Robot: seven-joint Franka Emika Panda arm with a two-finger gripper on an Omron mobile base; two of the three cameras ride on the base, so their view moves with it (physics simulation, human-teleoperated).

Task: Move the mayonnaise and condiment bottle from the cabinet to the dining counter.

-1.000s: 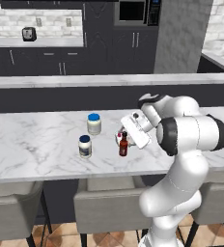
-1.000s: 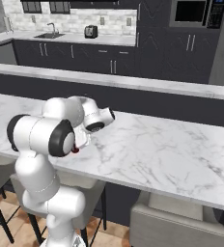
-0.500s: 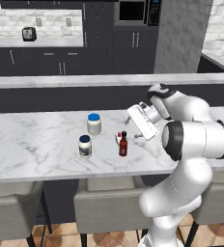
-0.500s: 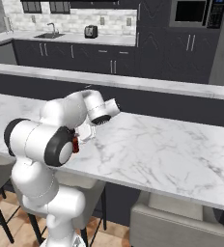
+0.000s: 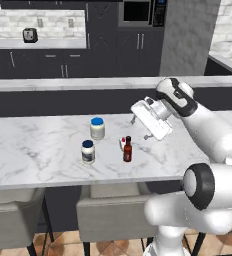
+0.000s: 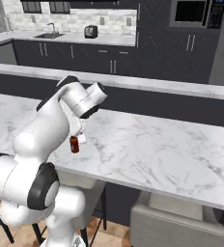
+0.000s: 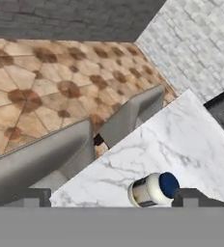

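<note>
On the white marble dining counter [image 5: 33,150] the mayonnaise [image 5: 88,151], a slim white jar with a navy lid, stands near the front edge. The red condiment bottle [image 5: 127,150] stands upright just right of it, free of any grip, and also shows in the right base view [image 6: 74,144]. My gripper [image 5: 140,128] hangs open and empty above and to the right of the bottle, clear of it. In the hand view the mayonnaise [image 7: 152,189] sits near the counter's edge, between and beyond my gripper [image 7: 114,198] tips.
A wider cream jar with a bright blue lid [image 5: 97,128] stands behind the mayonnaise. Grey stools [image 5: 113,210] line the counter's front, and the raised black ledge [image 5: 63,100] runs behind. Black cupboards [image 5: 103,30] and a toaster [image 5: 29,35] are far back.
My gripper has lifted up and to the right, away from the red bottle, which stays standing on the counter. The jars have not moved.
</note>
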